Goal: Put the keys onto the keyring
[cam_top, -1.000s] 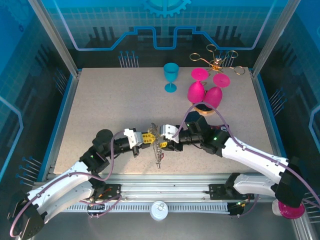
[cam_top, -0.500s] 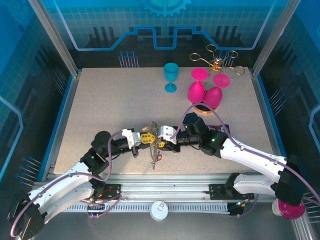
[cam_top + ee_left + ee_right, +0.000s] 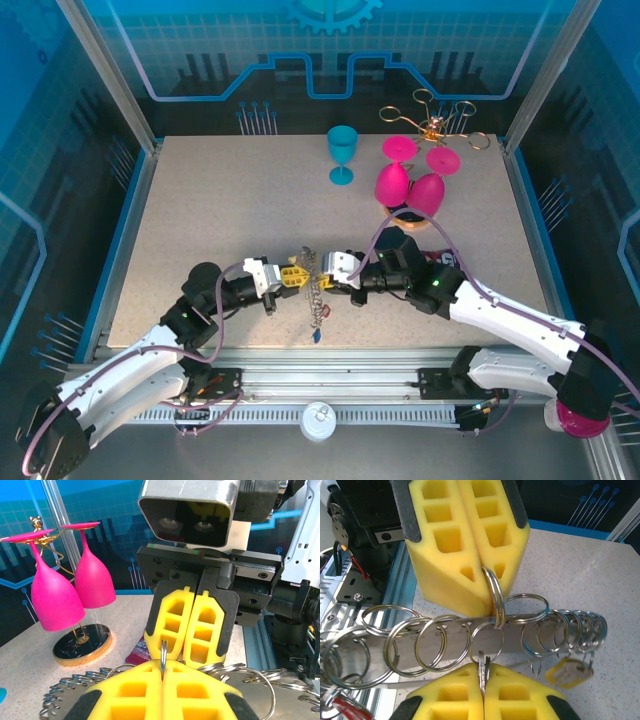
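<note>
Just snapped shut, the right gripper [image 3: 481, 680] is pinching the keyring [image 3: 316, 300], which is hanging between it and the left gripper [image 3: 162, 672], likewise clamped on 1 ring, steadying it for the keys [image 3: 567, 672].

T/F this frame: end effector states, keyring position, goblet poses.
1. Both end effectors are shut. True: the left end effector and right end effector each pinch a ring of the keyring.
2. The keyring lies flat on the table. False: it is held up between the end effectors, its loose end dangling.
3. The blue goblet stands upright. True.
4. The pink goblets stand upright. False: they hang bowl-down on a stand.
</note>
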`<control>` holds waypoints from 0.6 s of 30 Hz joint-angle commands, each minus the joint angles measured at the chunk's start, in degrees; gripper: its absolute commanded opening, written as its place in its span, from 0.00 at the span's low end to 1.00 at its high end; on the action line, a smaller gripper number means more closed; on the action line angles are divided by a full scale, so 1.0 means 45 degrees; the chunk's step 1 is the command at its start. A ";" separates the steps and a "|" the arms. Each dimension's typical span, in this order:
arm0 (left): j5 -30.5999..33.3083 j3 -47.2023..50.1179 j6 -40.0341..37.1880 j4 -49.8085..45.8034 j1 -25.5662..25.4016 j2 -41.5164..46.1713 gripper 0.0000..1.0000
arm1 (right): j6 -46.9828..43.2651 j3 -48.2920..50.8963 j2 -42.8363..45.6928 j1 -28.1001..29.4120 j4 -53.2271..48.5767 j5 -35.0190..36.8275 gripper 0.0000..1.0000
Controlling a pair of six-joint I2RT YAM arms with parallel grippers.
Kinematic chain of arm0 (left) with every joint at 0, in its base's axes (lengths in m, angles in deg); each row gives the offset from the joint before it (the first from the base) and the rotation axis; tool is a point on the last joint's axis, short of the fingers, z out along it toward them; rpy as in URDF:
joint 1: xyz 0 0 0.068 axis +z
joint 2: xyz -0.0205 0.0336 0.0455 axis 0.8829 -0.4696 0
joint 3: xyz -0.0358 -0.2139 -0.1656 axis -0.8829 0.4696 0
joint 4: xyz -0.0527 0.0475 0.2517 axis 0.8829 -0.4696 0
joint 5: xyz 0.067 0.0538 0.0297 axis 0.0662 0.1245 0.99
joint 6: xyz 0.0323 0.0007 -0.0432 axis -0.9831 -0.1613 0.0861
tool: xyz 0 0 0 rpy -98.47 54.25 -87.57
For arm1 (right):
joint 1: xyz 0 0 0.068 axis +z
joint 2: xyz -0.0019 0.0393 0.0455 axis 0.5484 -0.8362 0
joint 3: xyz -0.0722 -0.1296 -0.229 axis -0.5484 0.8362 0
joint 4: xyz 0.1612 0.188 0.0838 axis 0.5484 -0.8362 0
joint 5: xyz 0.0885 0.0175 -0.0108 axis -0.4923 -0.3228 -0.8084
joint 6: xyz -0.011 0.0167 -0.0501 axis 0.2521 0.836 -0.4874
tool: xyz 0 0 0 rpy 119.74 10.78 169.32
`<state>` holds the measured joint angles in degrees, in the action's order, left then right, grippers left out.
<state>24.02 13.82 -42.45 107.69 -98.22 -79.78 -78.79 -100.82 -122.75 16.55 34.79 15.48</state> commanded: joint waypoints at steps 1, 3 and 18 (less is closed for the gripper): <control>-0.0254 -0.0021 -0.0096 0.0417 0.0188 0.0344 0.00 | -0.0308 -0.0133 0.0295 -0.0168 -0.0849 0.0441 0.00; -0.0299 -0.0074 -0.0196 0.0175 0.0197 0.0363 0.00 | -0.0426 -0.0300 0.0313 -0.0172 -0.1160 0.0661 0.00; -0.0270 -0.0608 -0.0907 -0.1274 0.0199 0.0036 0.00 | -0.1383 -0.1777 0.0086 0.0422 -0.1956 0.1650 0.00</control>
<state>23.80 13.31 -45.05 102.25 -98.02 -79.65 -83.16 -106.28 -122.29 17.77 27.45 20.66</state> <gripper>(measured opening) 0.048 0.066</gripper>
